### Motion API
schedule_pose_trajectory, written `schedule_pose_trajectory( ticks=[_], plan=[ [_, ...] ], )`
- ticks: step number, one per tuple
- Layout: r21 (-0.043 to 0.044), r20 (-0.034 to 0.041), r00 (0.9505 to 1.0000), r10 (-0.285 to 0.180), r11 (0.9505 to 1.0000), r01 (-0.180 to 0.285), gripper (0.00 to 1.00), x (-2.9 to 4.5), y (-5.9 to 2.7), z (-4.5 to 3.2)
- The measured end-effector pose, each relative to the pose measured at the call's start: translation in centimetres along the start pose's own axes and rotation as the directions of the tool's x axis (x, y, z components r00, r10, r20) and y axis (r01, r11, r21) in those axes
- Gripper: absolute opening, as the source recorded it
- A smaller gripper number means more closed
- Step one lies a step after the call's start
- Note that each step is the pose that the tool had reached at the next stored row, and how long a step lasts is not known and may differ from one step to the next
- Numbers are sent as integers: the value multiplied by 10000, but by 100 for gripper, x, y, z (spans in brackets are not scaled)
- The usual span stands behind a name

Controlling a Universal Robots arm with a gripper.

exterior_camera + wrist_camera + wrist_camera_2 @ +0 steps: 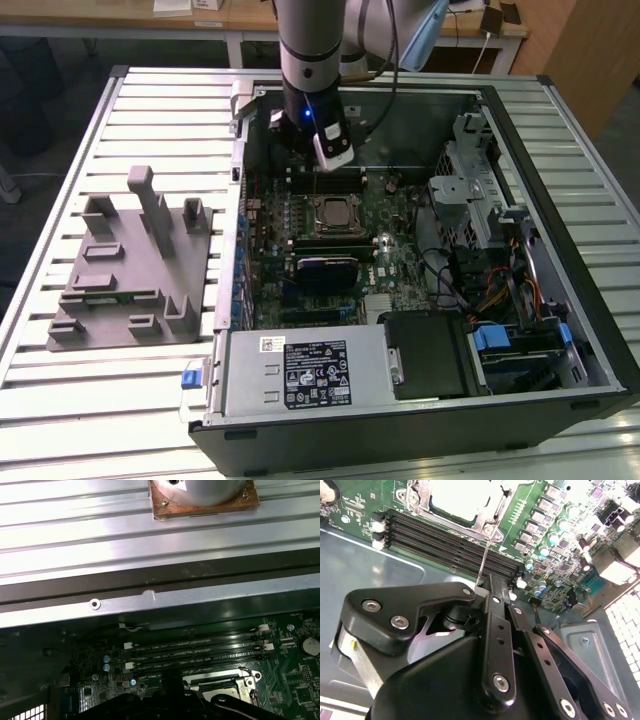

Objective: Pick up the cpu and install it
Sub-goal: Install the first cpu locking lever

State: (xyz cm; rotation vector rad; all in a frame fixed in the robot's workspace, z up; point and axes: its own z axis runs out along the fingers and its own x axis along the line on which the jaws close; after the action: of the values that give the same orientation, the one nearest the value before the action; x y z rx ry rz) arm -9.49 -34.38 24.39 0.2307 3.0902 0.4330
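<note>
Slatted bench (100,400) carries open PC case (400,440); cpu (457,497) looks seated in socket (490,515) mid-mobo, so prob latch phase. Gripper (490,586) over RAM slots (445,540) at socket lever (486,555), open/closed state can't tell; next move needs precise alignment w/ thin lever.

In the exterior view the computer case (400,440) sits on the table (150,110), with the fixture (120,270) at its nine o'clock. Inside, the power supply (300,370) lies at six o'clock of the socket (335,213) and the drive bays (480,210) at three. The gripper (495,585) hangs over the memory slots (445,540) at twelve.
</note>
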Motion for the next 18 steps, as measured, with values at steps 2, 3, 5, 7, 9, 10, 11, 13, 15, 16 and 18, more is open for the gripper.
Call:
schedule_pose_trajectory(
  ticks=[2,3,5,7,9,10,11,13,15,16,18],
  plan=[
    [29,4,10000,-2,10000,2,11,-11,1,0],
    [38,5,10000,-2,10000,2,11,-18,3,1],
    [58,8,10000,-3,10000,3,11,-37,5,1],
    [79,12,10000,-3,10000,3,11,-54,8,2],
    [98,14,10000,-4,10000,4,11,-72,10,3],
    [110,16,10000,-5,9999,4,11,-78,11,3],
    [122,17,10000,-5,9999,5,11,-83,12,3],
    [127,18,10000,-5,9999,4,11,-84,11,3],
    [128,18,10000,-5,9999,4,11,-85,12,3],
    [128,18,10000,-4,9999,4,11,-85,12,3],
    [129,19,10000,-3,9999,3,11,-85,10,4]
  ],
)
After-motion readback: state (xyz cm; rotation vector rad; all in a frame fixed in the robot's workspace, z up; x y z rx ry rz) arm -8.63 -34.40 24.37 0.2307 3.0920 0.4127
